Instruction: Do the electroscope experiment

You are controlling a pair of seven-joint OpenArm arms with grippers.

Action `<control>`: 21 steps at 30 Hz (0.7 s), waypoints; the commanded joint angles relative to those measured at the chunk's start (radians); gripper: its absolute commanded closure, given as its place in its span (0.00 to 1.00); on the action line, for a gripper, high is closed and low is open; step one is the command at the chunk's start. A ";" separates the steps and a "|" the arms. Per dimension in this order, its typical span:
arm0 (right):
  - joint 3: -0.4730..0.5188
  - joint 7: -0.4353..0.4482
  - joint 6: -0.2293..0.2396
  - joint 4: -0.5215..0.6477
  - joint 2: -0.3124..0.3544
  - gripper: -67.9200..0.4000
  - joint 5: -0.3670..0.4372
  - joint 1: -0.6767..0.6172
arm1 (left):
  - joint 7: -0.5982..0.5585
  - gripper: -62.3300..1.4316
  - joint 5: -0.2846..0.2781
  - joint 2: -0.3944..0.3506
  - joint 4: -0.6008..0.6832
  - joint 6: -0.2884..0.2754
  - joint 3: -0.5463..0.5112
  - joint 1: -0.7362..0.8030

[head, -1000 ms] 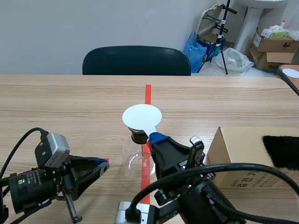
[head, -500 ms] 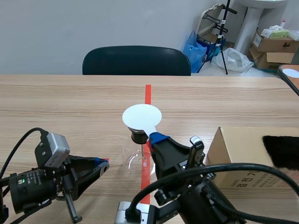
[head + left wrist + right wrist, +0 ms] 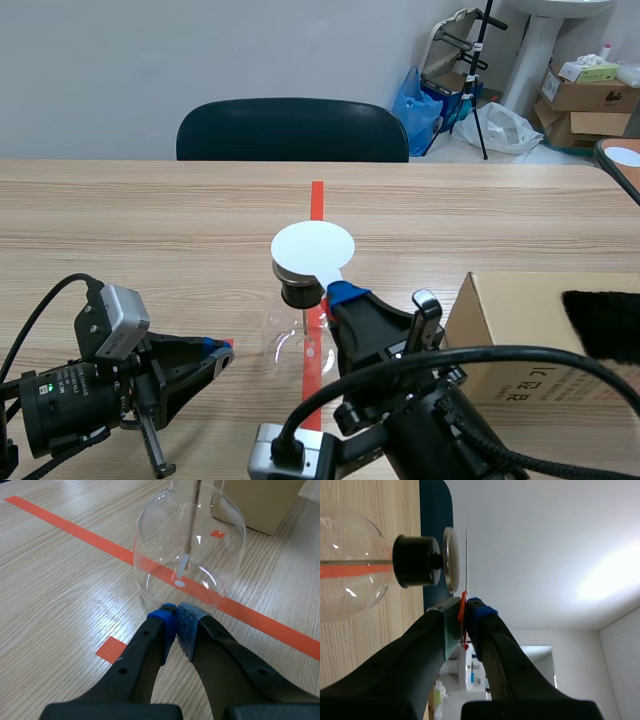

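The wooden table (image 3: 150, 220) carries a cardboard box (image 3: 520, 340) at three o'clock of the glass electroscope (image 3: 295, 340), which stands on the tape line. The right gripper (image 3: 345, 293), coming in from five o'clock, pinches a thin white disc (image 3: 312, 246) just above the electroscope's metal cap (image 3: 451, 560). The left gripper (image 3: 218, 350), at nine o'clock, has its pads pressed together on nothing, just short of the glass.

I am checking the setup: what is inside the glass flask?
Inside the glass flask a thin metal rod hangs down, with a small pale strip at its lower end. Where the rod passes through the black stopper it is covered.
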 commanded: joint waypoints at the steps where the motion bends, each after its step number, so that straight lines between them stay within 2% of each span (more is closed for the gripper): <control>1: 0.002 -0.027 -0.011 0.027 0.010 0.97 -0.001 0.004 | -0.014 0.93 -0.014 0.002 0.018 -0.002 -0.006 -0.003; 6: 0.002 -0.141 -0.011 0.027 0.010 0.97 -0.001 0.004 | -0.014 0.93 -0.014 0.002 0.018 -0.002 -0.006 -0.003; 15: 0.002 -0.400 -0.011 0.027 0.010 0.97 -0.001 0.004 | -0.014 0.93 -0.014 0.002 0.018 -0.002 -0.006 -0.003; 21: 0.002 -0.495 -0.011 0.027 0.010 0.97 -0.001 0.004 | -0.014 0.93 -0.014 0.002 0.018 -0.002 -0.006 -0.003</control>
